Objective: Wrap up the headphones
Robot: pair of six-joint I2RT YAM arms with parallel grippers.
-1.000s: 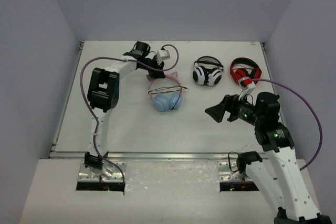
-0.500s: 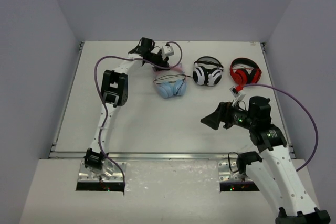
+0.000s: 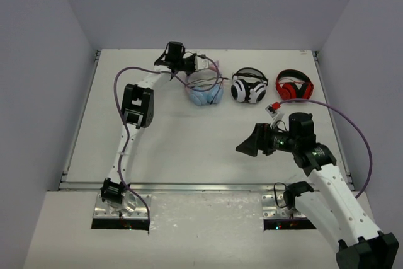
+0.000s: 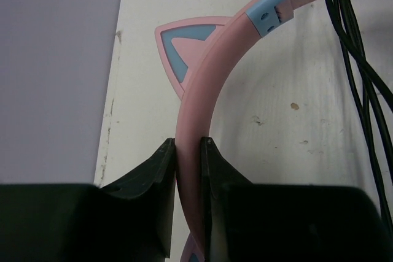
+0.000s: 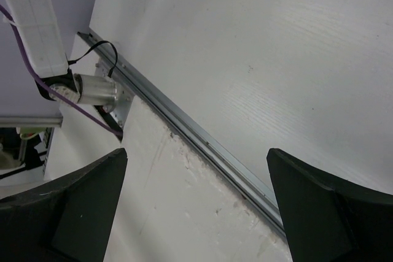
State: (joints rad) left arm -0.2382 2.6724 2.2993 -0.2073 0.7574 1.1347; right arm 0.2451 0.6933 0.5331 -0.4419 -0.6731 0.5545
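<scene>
The headphones (image 3: 204, 87) with a pink cat-ear headband (image 4: 202, 90), light blue ear cups and a thin black cable (image 4: 359, 59) lie at the back of the table, left of the other two pairs. The cable runs in loops across them. My left gripper (image 3: 192, 66) is shut on the pink headband; in the left wrist view the band is pinched between both fingers (image 4: 188, 151). My right gripper (image 3: 247, 145) is open and empty over the table's near right part, far from the headphones. In the right wrist view (image 5: 196, 207) it points at the table's front edge.
White-and-black headphones (image 3: 248, 87) and red-and-black headphones (image 3: 293, 86) lie in a row to the right of the pink pair. The back wall is close behind them. A metal rail (image 5: 202, 139) runs along the table's front edge by the left arm's base (image 3: 113, 192).
My left gripper has carried the pink headphones back, from mid-table to the back row beside the white-and-black pair. My right gripper has moved left and nearer.
</scene>
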